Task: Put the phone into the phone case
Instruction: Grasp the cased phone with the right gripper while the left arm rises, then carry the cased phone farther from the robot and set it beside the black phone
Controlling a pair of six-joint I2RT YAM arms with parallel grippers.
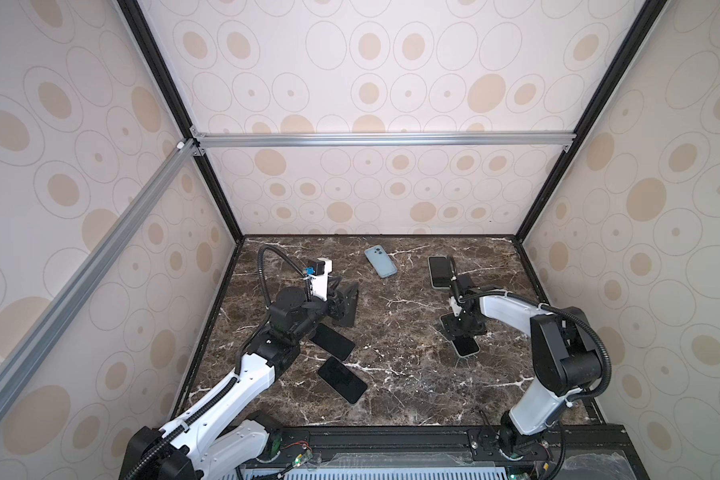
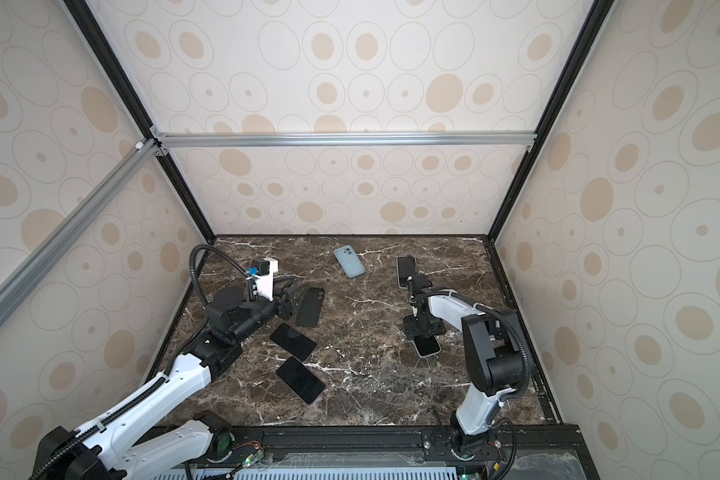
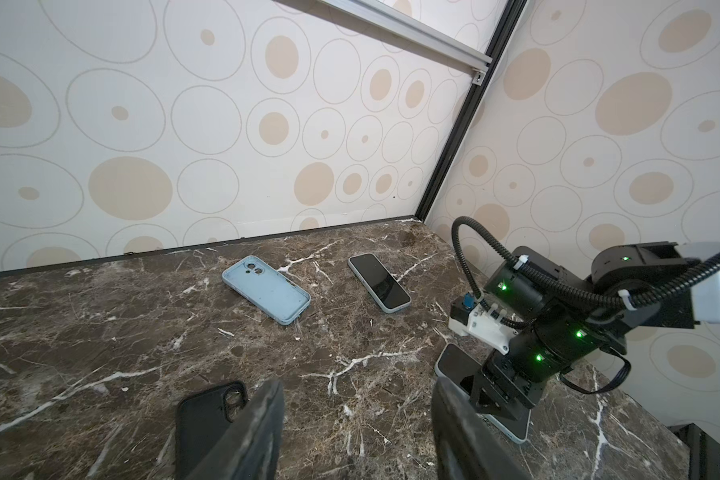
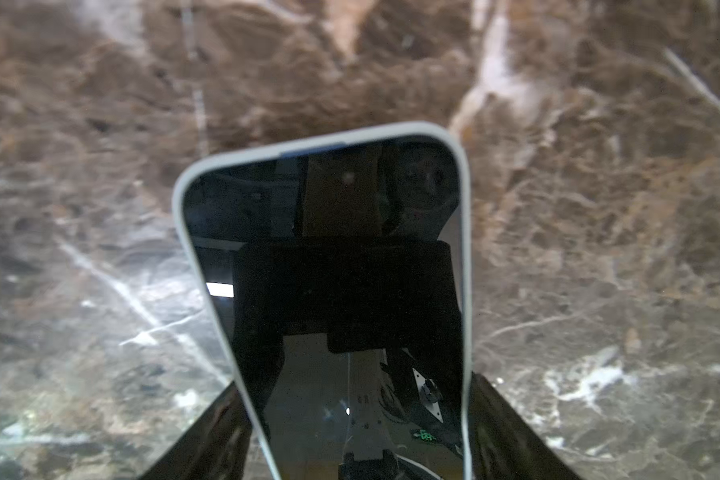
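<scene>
On the marble table point(image 1: 395, 316), right jaws straddle the phone point(image 4: 329, 291), grip unclear; left jaws apart.

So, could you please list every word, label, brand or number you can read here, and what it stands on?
No words, brands or numbers can be read in any view.
Green marks mirrored in the screen of the phone: too blurred to read.

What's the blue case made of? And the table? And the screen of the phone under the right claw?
The blue case: matte silicone or plastic, maybe; dull, no glare. The table: polished marble or a print; brown, white veins. The phone screen: probably glass; reflects like a mirror.
</scene>
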